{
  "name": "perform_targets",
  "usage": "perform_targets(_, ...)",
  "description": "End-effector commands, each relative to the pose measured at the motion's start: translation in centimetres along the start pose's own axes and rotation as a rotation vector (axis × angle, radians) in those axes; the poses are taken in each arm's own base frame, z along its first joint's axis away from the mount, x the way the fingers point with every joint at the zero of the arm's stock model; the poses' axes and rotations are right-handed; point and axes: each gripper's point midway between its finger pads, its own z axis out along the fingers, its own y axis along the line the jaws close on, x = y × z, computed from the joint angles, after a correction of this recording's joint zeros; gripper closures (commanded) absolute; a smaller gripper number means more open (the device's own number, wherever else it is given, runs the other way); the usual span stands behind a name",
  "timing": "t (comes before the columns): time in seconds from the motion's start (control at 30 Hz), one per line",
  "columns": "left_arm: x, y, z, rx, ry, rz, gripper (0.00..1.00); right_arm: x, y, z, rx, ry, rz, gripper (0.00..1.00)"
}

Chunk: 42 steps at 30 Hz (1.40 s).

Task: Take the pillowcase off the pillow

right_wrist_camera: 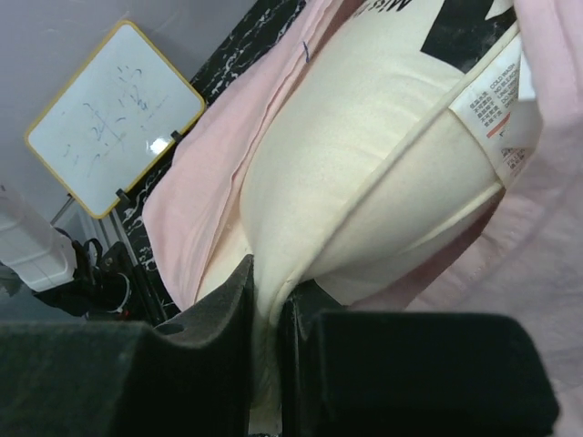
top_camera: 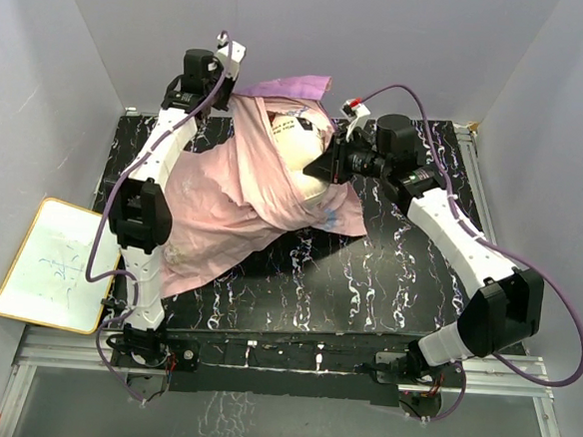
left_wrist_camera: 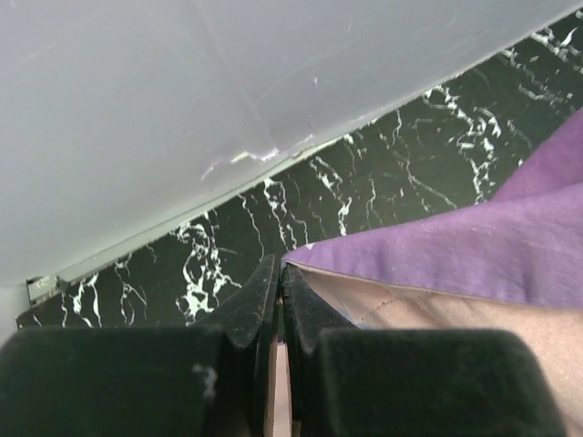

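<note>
Starting at the far left, a yellow-framed whiteboard (top_camera: 53, 262) with some scribbles on it lies off the table (top_camera: 387, 285) edge at about 8 o'clock. Next over, the left gripper (left_wrist_camera: 279, 273) is up around 11 o'clock by the back wall (left_wrist_camera: 182, 109). Its fingers are clenched tight on an edge of the pillowcase (top_camera: 223, 199); the wrist view shows a thin strip of pale pink fabric squeezed between them, with the purple outer side running off toward 3 o'clock. The pillowcase is mostly pale pink side up, draped from that gripper over the black marbled table toward 7 o'clock, and a purple flap pokes out at 12 o'clock. The pillow (top_camera: 302, 144) is held up around 12 o'clock above the table, cream, partly uncovered with dark print showing and pink fabric wrapped across its near side. The right gripper (right_wrist_camera: 271, 282) comes in from the pillow's 3 o'clock and is pinched on a fold of the cream cover by a seam. A white care label (right_wrist_camera: 496, 114) hangs at the pillow's corner.
</note>
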Motion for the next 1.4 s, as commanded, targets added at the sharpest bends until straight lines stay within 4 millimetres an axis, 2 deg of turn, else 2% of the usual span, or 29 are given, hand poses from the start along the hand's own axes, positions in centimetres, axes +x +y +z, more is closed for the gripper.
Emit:
perform_targets(0.0, 0.7, 1.2, -1.2, -0.021, 0.020, 0.000, 1.00, -6.0, 5.6, -2.7, -0.188, -0.173, -0.129, 0.92)
perform_targets(0.07, -1.2, -0.1, -2.7, 0.062, -0.034, -0.040, 0.90, -6.1, 6.0, -2.7, -0.209, -0.171, -0.132, 0.92)
perform_targets(0.13, -4.5, -1.8, -4.9, 0.169, -0.116, -0.090, 0.53, -6.8, 6.1, -2.6, -0.212, -0.180, -0.144, 0.92)
perform_targets(0.17, -6.6, -3.1, -6.2, 0.252, -0.164, -0.115, 0.43, -7.2, 6.2, -2.6, -0.219, -0.180, -0.151, 0.92)
perform_targets(0.2, -8.5, -3.8, -7.5, 0.301, -0.202, -0.134, 0.36, -8.0, 6.7, -2.5, -0.235, -0.186, -0.163, 0.92)
perform_targets(0.27, -11.7, -5.9, -9.8, 0.398, -0.254, -0.129, 0.31, -8.8, 7.3, -2.3, -0.275, -0.184, -0.168, 0.92)
perform_targets(0.37, -14.1, -10.1, -12.4, 0.539, -0.289, -0.072, 0.27, -9.9, 8.1, -1.8, -0.316, -0.189, -0.173, 0.92)
perform_targets(0.4, -14.5, -11.1, -13.2, 0.564, -0.298, -0.055, 0.25, -10.1, 8.5, -1.6, -0.327, -0.190, -0.179, 0.92)
perform_targets(0.47, -14.2, -13.0, -13.5, 0.598, -0.299, -0.031, 0.23, -10.3, 9.2, -1.3, -0.350, -0.182, -0.186, 0.92)
perform_targets(0.57, -13.6, -14.3, -12.3, 0.575, -0.299, 0.036, 0.22, -10.0, 10.1, -0.7, -0.375, -0.153, -0.198, 0.92)
perform_targets(0.63, -13.3, -13.9, -10.8, 0.538, -0.284, 0.054, 0.24, -9.8, 10.5, -0.7, -0.377, -0.145, -0.214, 0.92)
perform_targets(0.73, -13.2, -11.6, -8.1, 0.401, -0.278, 0.076, 0.31, -9.6, 10.8, -1.1, -0.375, -0.143, -0.229, 0.92)
perform_targets(0.8, -13.9, -10.1, -7.3, 0.338, -0.311, 0.076, 0.36, -9.4, 11.0, -1.4, -0.377, -0.140, -0.238, 0.92)
perform_targets(0.93, -14.5, -9.4, -6.7, 0.309, -0.344, 0.141, 0.55, -9.4, 11.3, -1.9, -0.381, -0.143, -0.246, 0.92)
perform_targets(1.1, -14.4, -9.2, -6.5, 0.300, -0.341, 0.173, 0.90, -9.2, 11.6, -2.3, -0.389, -0.146, -0.257, 0.92)
perform_targets(1.17, -14.4, -8.6, -6.3, 0.262, -0.343, 0.176, 0.99, -9.1, 11.7, -2.4, -0.390, -0.147, -0.264, 0.92)
perform_targets(1.37, -14.9, -4.7, -3.9, 0.039, -0.362, 0.193, 1.00, -8.3, 12.7, -3.0, -0.449, -0.124, -0.276, 0.92)
